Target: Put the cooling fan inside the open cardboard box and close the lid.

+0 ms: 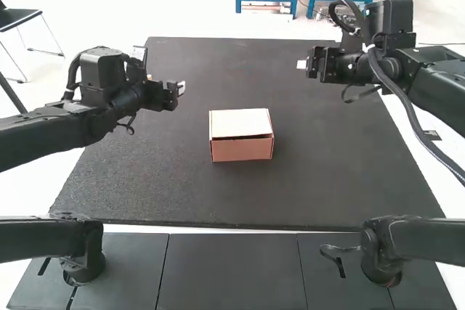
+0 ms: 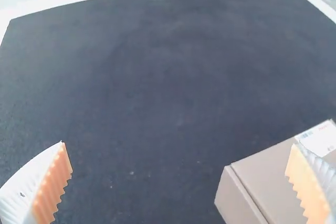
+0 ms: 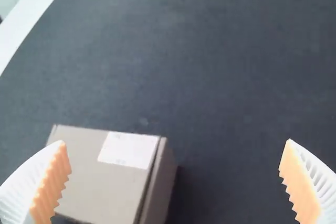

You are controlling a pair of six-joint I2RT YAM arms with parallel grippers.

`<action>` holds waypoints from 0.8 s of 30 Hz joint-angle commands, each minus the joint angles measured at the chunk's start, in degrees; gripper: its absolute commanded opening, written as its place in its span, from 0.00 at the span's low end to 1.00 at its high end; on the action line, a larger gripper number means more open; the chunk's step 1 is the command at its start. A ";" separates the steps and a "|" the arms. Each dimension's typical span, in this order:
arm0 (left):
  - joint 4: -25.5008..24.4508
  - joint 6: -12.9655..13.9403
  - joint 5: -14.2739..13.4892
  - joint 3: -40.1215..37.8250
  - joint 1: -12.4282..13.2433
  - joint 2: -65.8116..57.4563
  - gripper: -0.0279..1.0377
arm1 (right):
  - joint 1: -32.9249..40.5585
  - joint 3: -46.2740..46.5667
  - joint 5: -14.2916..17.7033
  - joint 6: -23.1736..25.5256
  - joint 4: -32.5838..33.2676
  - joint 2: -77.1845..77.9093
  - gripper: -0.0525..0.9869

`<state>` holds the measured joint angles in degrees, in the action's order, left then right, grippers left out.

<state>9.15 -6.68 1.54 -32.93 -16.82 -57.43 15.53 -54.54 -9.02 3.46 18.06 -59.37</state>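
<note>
Cardboard box (image 1: 241, 134) is touched by neither pair of fingers. The left gripper (image 1: 176, 92) has its white ribbed fingers (image 2: 47, 187) with orange pads spread wide, nothing between them. The right gripper (image 1: 309, 63) has its fingers (image 3: 50, 182) parted just as wide and just as bare. In the high view the left one hangs at the box's upper left and the right one at its upper right, both well apart from it.

The box stands at the centre of the frame on a black mat (image 1: 327, 172), lid down and flat, a pale label (image 3: 128, 150) on top. With the lid shut, the fan is presumably inside, but that cannot be confirmed.

Risks as I judge them: the lid may only be resting and could spring up if its flap is not tucked. A finger pressing off-centre could tip or slide so light a box across the mat.

Around the mat lies a white tabletop (image 1: 29, 179), with black base plates (image 1: 232, 270) along the bottom edge. Nothing seems to block either gripper's way to the box.
</note>
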 commanded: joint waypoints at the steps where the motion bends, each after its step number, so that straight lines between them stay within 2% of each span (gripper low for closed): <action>1: 1.40 0.00 1.54 3.66 0.38 4.34 0.93 | -3.40 3.92 0.67 2.42 -3.12 4.35 0.92; 2: 1.93 0.00 1.62 4.98 0.38 5.66 0.93 | -4.28 5.68 0.58 3.83 -4.09 5.41 0.92; 4: 2.81 -0.09 1.80 7.61 0.47 8.47 0.93 | -6.30 9.54 0.05 10.95 -6.90 7.26 0.92; 8: 6.94 0.44 2.15 13.42 1.70 13.04 0.93 | -10.26 17.63 0.49 11.13 -12.44 11.12 0.92; 10: 9.05 0.44 4.61 15.88 2.84 14.98 0.93 | -11.84 20.97 2.60 7.17 -15.16 12.88 0.93; 12: 10.54 0.44 7.16 17.46 4.51 16.21 0.93 | -13.07 24.66 3.30 1.98 -18.33 14.81 0.93; 13: 11.24 0.44 7.42 17.99 5.39 16.65 0.93 | -13.68 26.42 4.27 0.58 -20.35 15.78 0.93; 16: 11.86 0.44 11.29 19.74 8.12 17.35 0.93 | -13.33 30.46 6.29 -2.15 -22.99 18.94 0.93; 19: 12.65 0.35 15.69 21.24 10.67 18.49 0.93 | -11.13 34.68 8.14 -2.23 -26.68 22.72 0.93; 20: 13.44 0.44 15.86 22.03 11.55 19.20 0.93 | -10.70 36.26 9.28 -2.59 -27.91 23.87 0.93; 24: 16.69 1.40 17.09 26.07 13.92 22.71 0.93 | -10.26 42.68 10.25 -4.43 -31.34 28.61 0.92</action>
<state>24.40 -6.33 15.29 -8.58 -4.12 -37.47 4.82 -14.28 -1.37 1.48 -12.10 -33.36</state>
